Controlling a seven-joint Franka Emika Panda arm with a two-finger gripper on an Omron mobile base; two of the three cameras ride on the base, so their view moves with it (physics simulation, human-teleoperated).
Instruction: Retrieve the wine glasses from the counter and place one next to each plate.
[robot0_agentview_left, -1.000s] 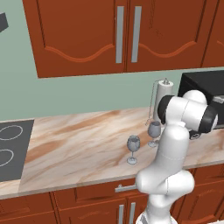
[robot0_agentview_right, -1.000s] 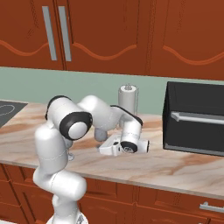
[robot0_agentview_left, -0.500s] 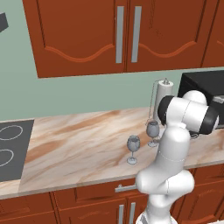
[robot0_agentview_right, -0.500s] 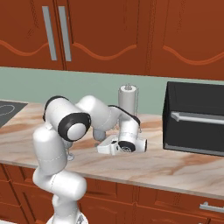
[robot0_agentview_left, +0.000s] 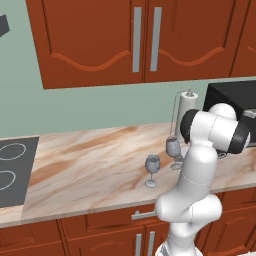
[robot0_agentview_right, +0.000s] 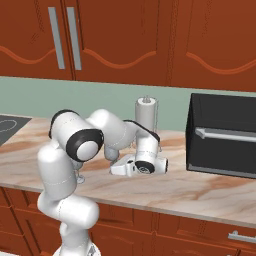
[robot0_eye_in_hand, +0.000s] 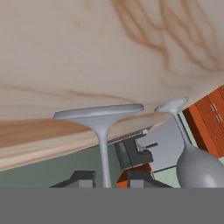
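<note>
Two grey-blue wine glasses stand on the tan marbled counter (robot0_agentview_left: 90, 160): one in front (robot0_agentview_left: 152, 169), one behind it (robot0_agentview_left: 173, 149), close against my arm. In the hand view, which is rolled upside down, a thin stem (robot0_eye_in_hand: 103, 153) runs down from a round foot, right between my gripper's (robot0_eye_in_hand: 105, 177) dark fingertips (robot0_eye_in_hand: 81, 177). A narrow gap remains on each side of the stem. The other glass (robot0_eye_in_hand: 194, 164) stands farther off. My hand lies low and level over the counter, the gripper (robot0_agentview_right: 112, 170) pointing left. The plates are out of view.
A paper towel roll (robot0_agentview_right: 146, 117) stands upright at the wall just behind my hand. To the right stands a black oven box (robot0_agentview_right: 222, 135). A dark cooktop (robot0_agentview_left: 12, 170) is set into the counter's left end. Wood cabinets hang above.
The hand has hardly shifted, staying low over the counter. The front glass stands where it was; the one by my arm has shifted a little left and now tilts.
</note>
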